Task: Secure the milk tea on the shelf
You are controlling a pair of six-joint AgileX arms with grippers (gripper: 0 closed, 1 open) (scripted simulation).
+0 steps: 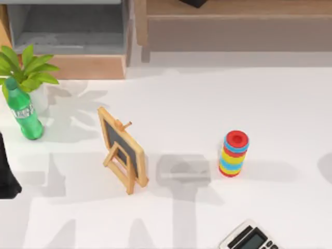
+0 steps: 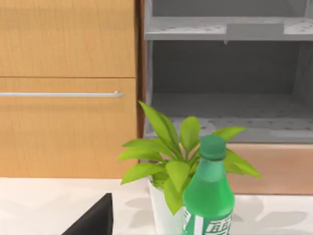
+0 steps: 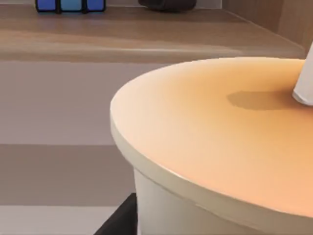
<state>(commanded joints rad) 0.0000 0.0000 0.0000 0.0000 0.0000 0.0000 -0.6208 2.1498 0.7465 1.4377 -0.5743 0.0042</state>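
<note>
Right gripper (image 3: pixel 119 221) is pressed in right next to the milk tea (image 3: pixel 210 147): all I get of it on the right wrist cam is a dark sliver against the cup's pale wall, so I honestly can't tell how wide it is or whether it actually has the cup. The milk tea sits super close to that camera, with its flat orange-tan lid and a bit of white straw (image 3: pixel 305 83) poking up at the edge. It's in front of the wooden shelf (image 3: pixel 146 34), and I can't tell if it's resting on anything. Farther back on that shelf there's a blue block (image 3: pixel 71 5) and some dark object (image 3: pixel 166 4). Left gripper (image 2: pixel 93 220) is parked over at the table's left edge, looking past a green bottle (image 2: pixel 208 196) and a potted plant (image 2: pixel 171 161) toward a grey open cabinet (image 2: pixel 225 112); can't tell its state either. From the top cam, the white table (image 1: pixel 207 104) has the bottle and plant at far left, a little chalkboard easel (image 1: pixel 122 148) left of centre, a stack of coloured rings (image 1: pixel 234 153) right of centre, and a calculator (image 1: pixel 249 238) at the near edge.
</note>
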